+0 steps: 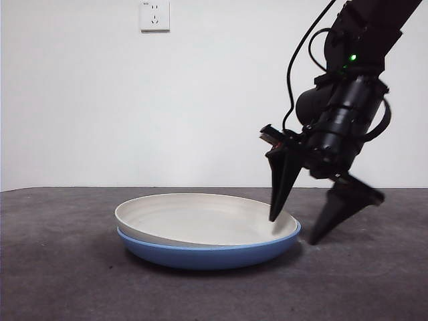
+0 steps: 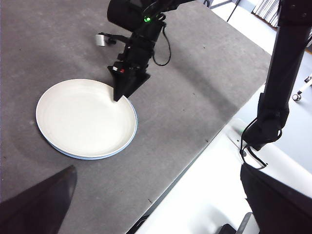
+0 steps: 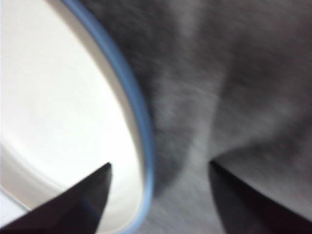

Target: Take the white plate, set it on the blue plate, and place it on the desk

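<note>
In the front view, the white plate point(image 1: 200, 217) is seen nested inside the blue plate point(image 1: 207, 254), and both rest on the dark grey surface point(image 1: 67, 281) near the middle of the scene. The right hand point(image 1: 314, 224) is lowered at the right edge of the stack with its jaws spread — one tip is set over the inside of the white plate by the rim, the other is held outside the plates, just above the surface. A wall socket point(image 1: 154, 15) is mounted on the white wall behind.

In the left wrist view, the stacked plates point(image 2: 87, 118) are seen from above, with only a thin blue crescent point(image 2: 127, 144) showing past the white rim. The right hand point(image 2: 122, 95) is placed at the rim of the stack. The left hand point(image 2: 156, 214) is held well apart from the plates, its jaws spread and nothing between them.

In the right wrist view — somewhat blurred — the blue rim point(image 3: 141, 126) is shown lying between the two spread jaws, with the white plate point(image 3: 58, 97) beside one jaw and the bare surface point(image 3: 234, 73) beside the other.
</note>
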Robot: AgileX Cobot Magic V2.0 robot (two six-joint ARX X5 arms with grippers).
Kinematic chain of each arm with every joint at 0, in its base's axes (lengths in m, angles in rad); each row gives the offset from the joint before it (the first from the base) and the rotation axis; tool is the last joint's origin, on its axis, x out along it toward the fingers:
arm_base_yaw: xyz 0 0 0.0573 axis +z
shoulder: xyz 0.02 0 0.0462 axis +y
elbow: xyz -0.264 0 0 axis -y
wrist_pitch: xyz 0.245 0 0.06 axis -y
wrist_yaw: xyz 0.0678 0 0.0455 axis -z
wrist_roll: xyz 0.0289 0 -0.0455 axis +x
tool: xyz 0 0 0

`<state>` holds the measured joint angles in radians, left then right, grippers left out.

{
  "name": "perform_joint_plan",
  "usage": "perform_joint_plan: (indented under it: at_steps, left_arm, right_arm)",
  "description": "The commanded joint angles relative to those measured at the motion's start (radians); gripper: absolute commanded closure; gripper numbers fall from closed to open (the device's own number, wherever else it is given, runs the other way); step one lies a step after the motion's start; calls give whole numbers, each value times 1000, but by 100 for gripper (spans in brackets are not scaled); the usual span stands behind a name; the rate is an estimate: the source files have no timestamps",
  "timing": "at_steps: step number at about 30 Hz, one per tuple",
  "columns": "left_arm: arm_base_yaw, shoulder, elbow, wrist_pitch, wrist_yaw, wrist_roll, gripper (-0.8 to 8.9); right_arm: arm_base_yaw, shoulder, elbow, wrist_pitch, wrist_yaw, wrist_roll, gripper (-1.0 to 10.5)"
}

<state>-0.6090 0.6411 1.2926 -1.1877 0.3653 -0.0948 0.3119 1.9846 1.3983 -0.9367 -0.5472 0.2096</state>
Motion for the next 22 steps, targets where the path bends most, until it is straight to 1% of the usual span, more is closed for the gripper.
perform_joint_plan:
  at_steps: [1, 7, 13, 17, 22]
  left_arm:
    - [-4, 3, 10, 6, 2, 5, 157]
    - [-4, 3, 10, 6, 2, 8, 157]
    - [-4, 3, 10, 4, 2, 8, 157]
    - [-4, 3, 10, 2, 2, 8, 157]
    - [-4, 3, 10, -1, 2, 7, 157]
  right_arm:
    - [-2, -57, 24, -23, 47, -16, 524]
    - [0, -245, 24, -94, 100, -15, 428]
    - [27, -504, 24, -216, 217, -15, 338]
    - [64, -680, 24, -301, 261, -10, 335]
    - [130, -883, 24, -371, 269, -2, 336]
